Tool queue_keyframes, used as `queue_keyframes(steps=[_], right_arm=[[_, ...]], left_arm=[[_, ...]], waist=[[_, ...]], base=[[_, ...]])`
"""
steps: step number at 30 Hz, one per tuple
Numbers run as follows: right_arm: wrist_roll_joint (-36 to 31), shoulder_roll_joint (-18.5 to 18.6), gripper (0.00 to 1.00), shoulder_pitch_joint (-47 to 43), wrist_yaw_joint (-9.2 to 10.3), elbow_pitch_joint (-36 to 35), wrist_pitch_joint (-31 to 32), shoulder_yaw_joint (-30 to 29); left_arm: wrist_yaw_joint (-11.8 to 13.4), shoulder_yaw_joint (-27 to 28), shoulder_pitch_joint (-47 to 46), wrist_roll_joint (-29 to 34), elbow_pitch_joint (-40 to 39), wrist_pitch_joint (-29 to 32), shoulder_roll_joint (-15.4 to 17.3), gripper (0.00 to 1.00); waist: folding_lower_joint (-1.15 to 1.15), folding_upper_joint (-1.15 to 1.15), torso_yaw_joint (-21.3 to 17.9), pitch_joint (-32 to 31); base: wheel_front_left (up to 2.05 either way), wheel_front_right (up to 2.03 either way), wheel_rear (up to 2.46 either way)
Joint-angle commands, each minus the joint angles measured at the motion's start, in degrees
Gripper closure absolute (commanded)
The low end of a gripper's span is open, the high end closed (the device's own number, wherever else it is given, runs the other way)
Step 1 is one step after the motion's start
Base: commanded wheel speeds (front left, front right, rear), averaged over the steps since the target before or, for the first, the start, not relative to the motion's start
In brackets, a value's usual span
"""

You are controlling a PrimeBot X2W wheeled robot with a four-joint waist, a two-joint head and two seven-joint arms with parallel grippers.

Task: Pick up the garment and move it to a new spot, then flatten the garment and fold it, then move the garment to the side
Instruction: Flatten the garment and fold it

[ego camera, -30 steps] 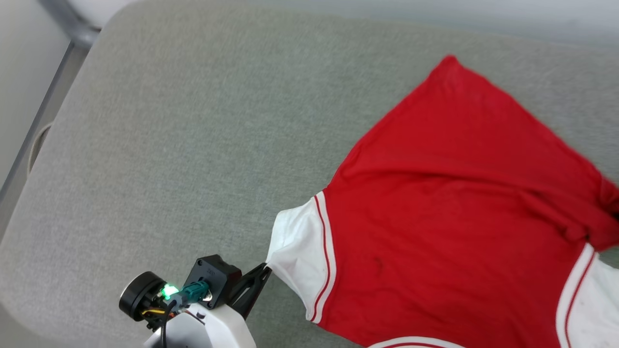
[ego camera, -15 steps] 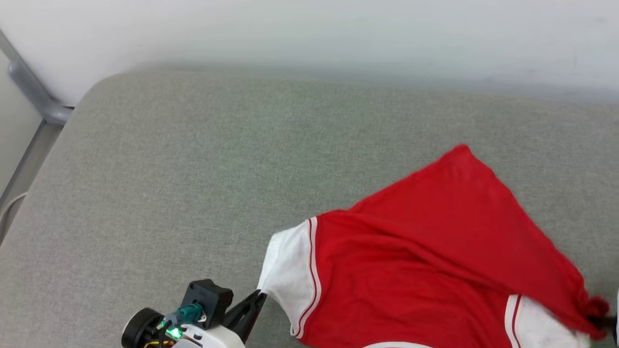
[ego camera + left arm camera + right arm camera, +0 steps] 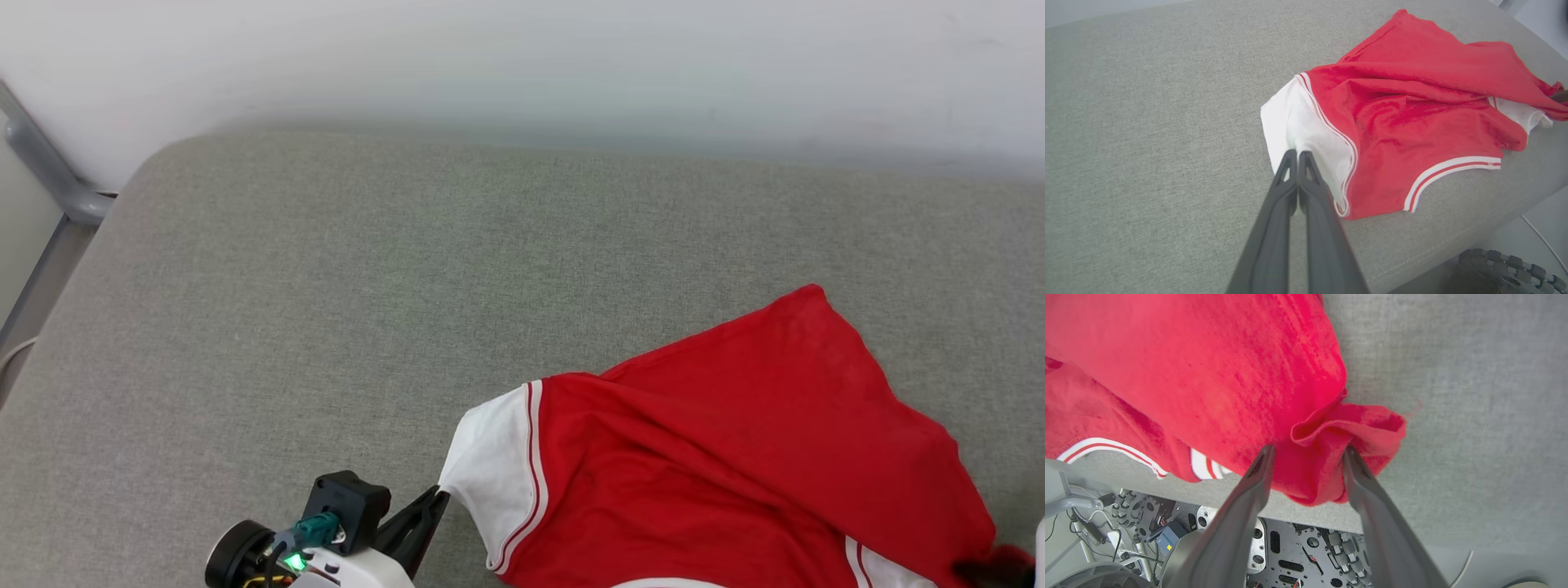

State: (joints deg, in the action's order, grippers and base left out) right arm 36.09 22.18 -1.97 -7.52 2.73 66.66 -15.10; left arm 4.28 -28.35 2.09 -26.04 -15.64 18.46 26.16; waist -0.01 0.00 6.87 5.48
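The garment point(image 3: 735, 457) is a red jersey with white sleeves and striped trim, and it lies rumpled on the grey cushion point(image 3: 326, 286). My left gripper point(image 3: 439, 495) is shut on the edge of one white sleeve point(image 3: 1298, 126), its fingers point(image 3: 1290, 192) pressed together. In the right wrist view my right gripper point(image 3: 1308, 451) stands open. Its two fingers are spread on either side of a bunched red corner point(image 3: 1355, 428) of the garment point(image 3: 1208, 355) near the cushion's front edge. The lettering is hidden.
A white wall point(image 3: 522, 57) runs behind the cushion, and a grey metal tube point(image 3: 41, 163) stands at the far left. Below the cushion's front edge sit my base and wheels point(image 3: 1290, 555), and a wheel point(image 3: 1506, 269) shows past the near corner.
The head camera has tilted up, so the wall now shows. The garment's right corner has moved toward the cushion's front edge and the cloth covers more of the right sleeve. The left gripper keeps its hold on the sleeve.
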Motion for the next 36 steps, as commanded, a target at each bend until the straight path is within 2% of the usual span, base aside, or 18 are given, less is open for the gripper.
queue_keyframes(steps=[1,8,13,24,36], right_arm=[[0.63,0.75,0.00,1.95,0.06,-1.29,0.37,0.01],[3.69,2.28,0.00,9.64,0.06,-8.49,4.15,0.45],[1.99,2.09,0.00,18.32,0.06,-9.63,6.54,2.35],[-6.95,5.01,0.00,32.75,0.06,0.23,7.06,6.55],[-12.59,6.15,0.00,36.65,0.06,10.42,3.69,10.39]], left_arm=[[-0.07,0.18,-0.47,0.21,-0.41,-0.01,0.17,1.00],[-0.34,-0.08,-1.72,0.71,-1.62,-0.02,0.52,1.00],[-0.64,-0.51,-3.50,1.17,-2.52,-0.33,0.01,1.00],[-2.11,-2.12,-6.95,1.58,-2.05,-2.45,-2.24,1.00],[-2.73,-3.36,-9.59,1.49,-0.51,-4.16,-4.13,1.00]], waist=[[0.01,0.00,0.13,0.38],[0.01,0.00,1.84,2.94],[0.01,0.00,4.11,6.71],[0.01,0.00,11.09,15.24],[0.01,0.00,13.86,19.07]], base=[[0.00,0.00,0.00],[0.00,0.00,0.00],[0.00,0.00,0.00],[0.00,0.00,0.00],[0.00,0.00,0.00]])
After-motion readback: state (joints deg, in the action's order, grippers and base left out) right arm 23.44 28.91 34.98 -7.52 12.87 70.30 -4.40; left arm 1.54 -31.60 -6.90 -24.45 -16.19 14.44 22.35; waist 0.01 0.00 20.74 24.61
